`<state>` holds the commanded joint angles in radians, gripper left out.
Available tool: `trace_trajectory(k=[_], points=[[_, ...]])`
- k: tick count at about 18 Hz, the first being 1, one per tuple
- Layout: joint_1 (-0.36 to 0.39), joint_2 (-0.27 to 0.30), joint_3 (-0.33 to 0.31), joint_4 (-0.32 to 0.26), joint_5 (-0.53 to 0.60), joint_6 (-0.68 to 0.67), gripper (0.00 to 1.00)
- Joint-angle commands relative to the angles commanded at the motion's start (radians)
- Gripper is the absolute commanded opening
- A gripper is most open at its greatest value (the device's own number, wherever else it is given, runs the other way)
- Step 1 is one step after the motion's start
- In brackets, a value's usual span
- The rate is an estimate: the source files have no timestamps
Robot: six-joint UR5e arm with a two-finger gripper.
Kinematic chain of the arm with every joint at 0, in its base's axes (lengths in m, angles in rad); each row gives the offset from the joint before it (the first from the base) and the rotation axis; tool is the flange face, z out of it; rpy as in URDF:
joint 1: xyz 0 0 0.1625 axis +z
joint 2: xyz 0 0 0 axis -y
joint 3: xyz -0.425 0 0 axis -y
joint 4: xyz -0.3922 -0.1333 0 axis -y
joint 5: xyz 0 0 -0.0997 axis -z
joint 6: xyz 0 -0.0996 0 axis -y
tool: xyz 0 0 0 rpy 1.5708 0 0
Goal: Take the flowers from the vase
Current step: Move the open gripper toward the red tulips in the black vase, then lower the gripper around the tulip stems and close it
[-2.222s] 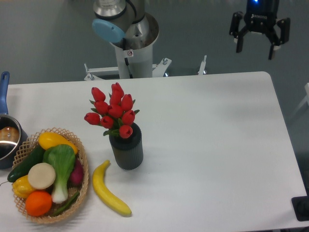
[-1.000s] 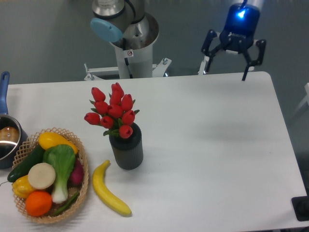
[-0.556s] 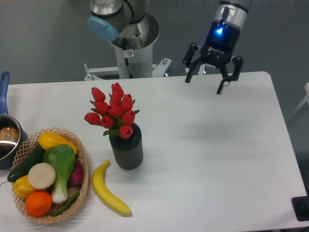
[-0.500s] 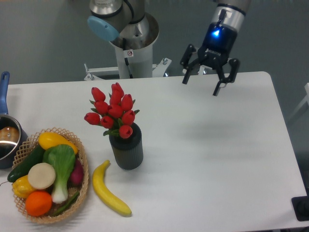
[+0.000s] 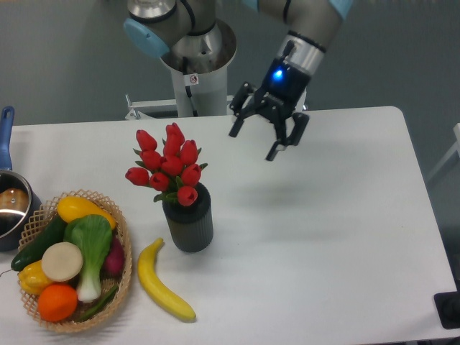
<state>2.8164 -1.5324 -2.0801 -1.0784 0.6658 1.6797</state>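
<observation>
A silver-grey arm with pale blue joint caps is seen, mounted on a metal base bearing a small red-and-white sticker. The black two-finger gripper (image 5: 253, 143) carries a glowing blue light (at its wrist).

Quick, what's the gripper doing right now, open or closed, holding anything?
Gripper: open, holding nothing, in the air to the right of the flowers.

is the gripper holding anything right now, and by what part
Nothing is held. The gripper is open and empty, up in the air to the right of the flowers.
</observation>
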Motion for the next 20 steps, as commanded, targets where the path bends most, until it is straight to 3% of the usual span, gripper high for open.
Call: trace_trajectory(k=[6,11,16,20], points=[[-0.048,-0.003,0.0,0.003,-0.008,-0.008,1.0],[-0.083,-0.043,0.003,0.009,-0.009,-0.005,1.0],[-0.121,-0.081,0.011,0.066,-0.011,-0.021,1.0],[-0.143,-0.109,0.029,0.066,-0.011,-0.026,1.0]])
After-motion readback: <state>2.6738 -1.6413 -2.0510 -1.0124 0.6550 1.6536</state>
